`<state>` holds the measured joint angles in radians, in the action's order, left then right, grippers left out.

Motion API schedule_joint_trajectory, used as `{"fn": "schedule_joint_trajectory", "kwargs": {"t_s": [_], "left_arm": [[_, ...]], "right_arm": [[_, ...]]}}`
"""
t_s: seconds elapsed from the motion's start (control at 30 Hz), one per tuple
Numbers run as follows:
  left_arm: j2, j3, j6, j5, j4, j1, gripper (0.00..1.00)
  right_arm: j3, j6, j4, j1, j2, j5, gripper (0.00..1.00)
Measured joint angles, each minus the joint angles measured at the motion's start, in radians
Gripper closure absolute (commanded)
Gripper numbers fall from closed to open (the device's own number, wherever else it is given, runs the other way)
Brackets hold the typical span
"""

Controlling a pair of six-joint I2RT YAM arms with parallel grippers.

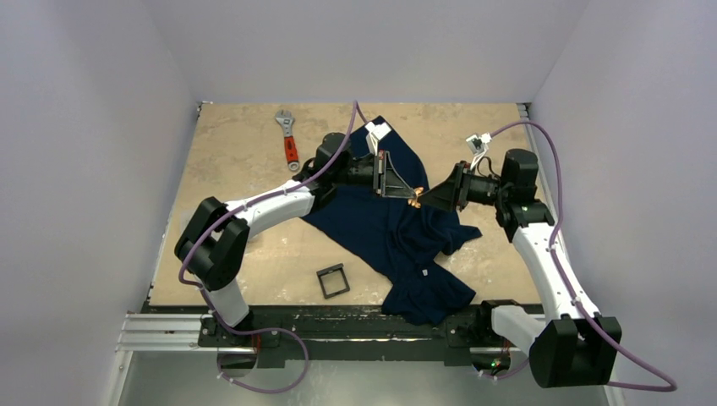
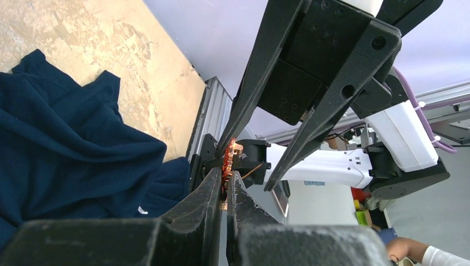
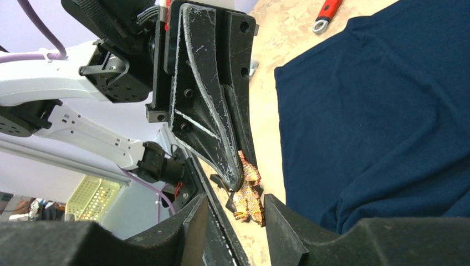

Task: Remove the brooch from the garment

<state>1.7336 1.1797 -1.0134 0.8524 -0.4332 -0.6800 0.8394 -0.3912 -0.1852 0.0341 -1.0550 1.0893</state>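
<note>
The navy T-shirt [image 1: 397, 241] lies crumpled across the table's middle; it also shows in the left wrist view [image 2: 66, 144] and the right wrist view [image 3: 382, 111]. The tiny orange-gold brooch [image 1: 415, 202] is pinched edge-on between my left gripper's [image 1: 411, 195] shut fingertips and held above the shirt, apart from the cloth [image 2: 228, 162]. My right gripper [image 1: 428, 201] faces it, open, one finger on each side of the brooch [image 3: 248, 198]. Its right finger [image 3: 280, 227] is close beside the brooch. The left gripper's tip [image 3: 237, 178] clamps the brooch's top.
A wrench with an orange-red handle [image 1: 290, 140] lies at the back left of the tan table. A small black square frame [image 1: 333, 281] lies near the front. A small white label shows on the shirt. Pale lavender walls close in on three sides.
</note>
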Motion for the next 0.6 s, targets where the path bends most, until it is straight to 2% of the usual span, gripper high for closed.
{"fn": "schedule_joint_trajectory", "kwargs": {"t_s": [0.6], "left_arm": [[0.000,0.000,0.000,-0.005,-0.022,0.000,1.00]], "right_arm": [[-0.013,-0.036,0.029,0.005,-0.016,-0.041,0.72]]}}
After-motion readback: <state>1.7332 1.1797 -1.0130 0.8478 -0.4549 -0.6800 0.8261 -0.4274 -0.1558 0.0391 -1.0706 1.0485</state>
